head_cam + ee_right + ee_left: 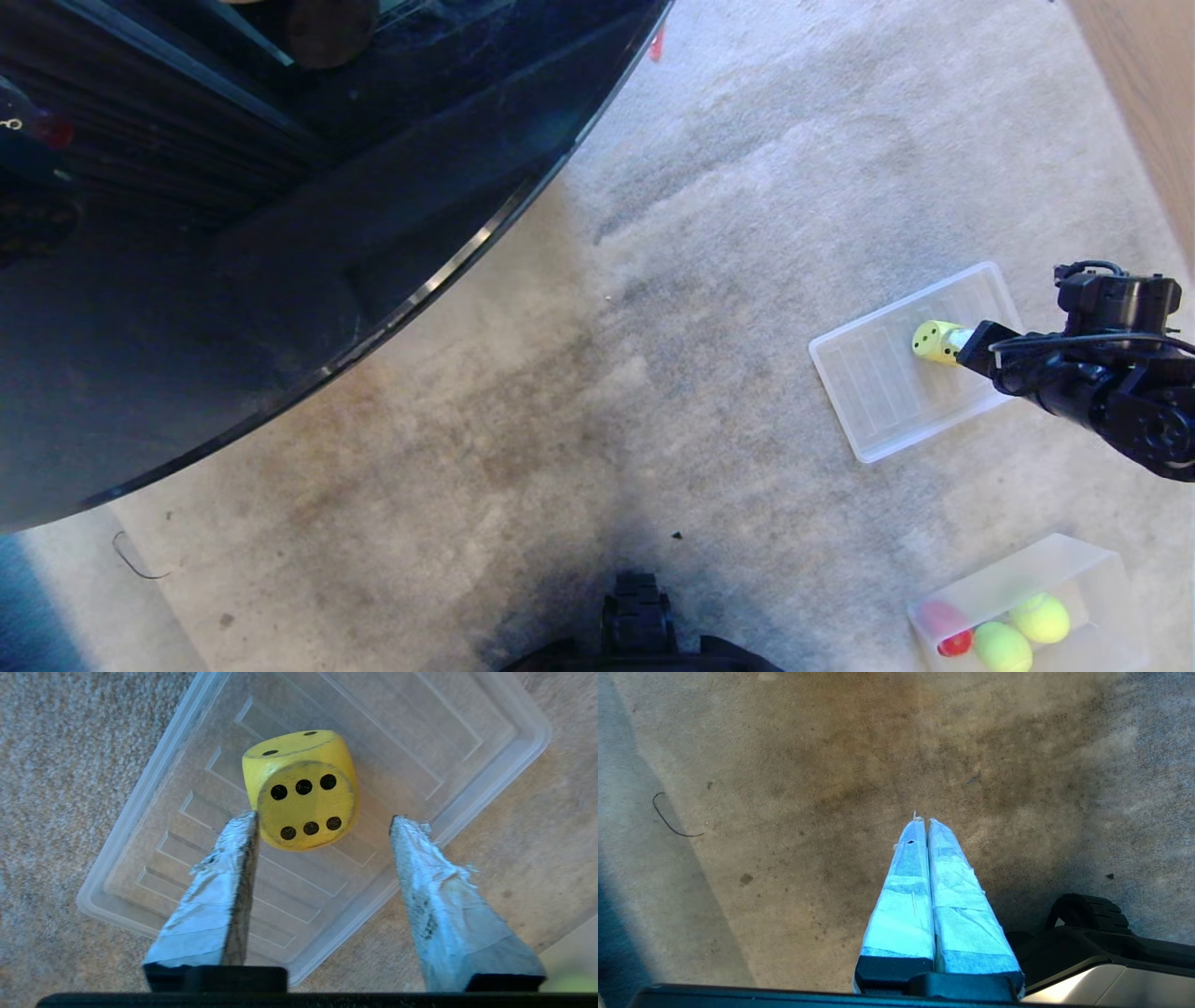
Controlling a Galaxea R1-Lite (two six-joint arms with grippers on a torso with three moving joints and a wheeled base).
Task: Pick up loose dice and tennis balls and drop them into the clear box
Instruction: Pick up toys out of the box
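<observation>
A yellow die with black dots (934, 341) (303, 788) rests on a flat ribbed clear lid (878, 392) (154, 812) on the carpet at the right. My right gripper (963, 347) (324, 816) is open just above the die. One fingertip (245, 826) is close beside the die and the other stands well apart from it. The clear box (1111, 569) stands at the lower right and holds two tennis balls (1041, 618) and a red die (952, 642). My left gripper (924, 820) is shut and empty over bare carpet.
A dark glossy round tabletop (280, 233) fills the upper left. A wooden strip (1148, 84) borders the carpet at the upper right. A thin black wire (140, 560) lies at the lower left. Part of my own base (639, 621) shows at the bottom.
</observation>
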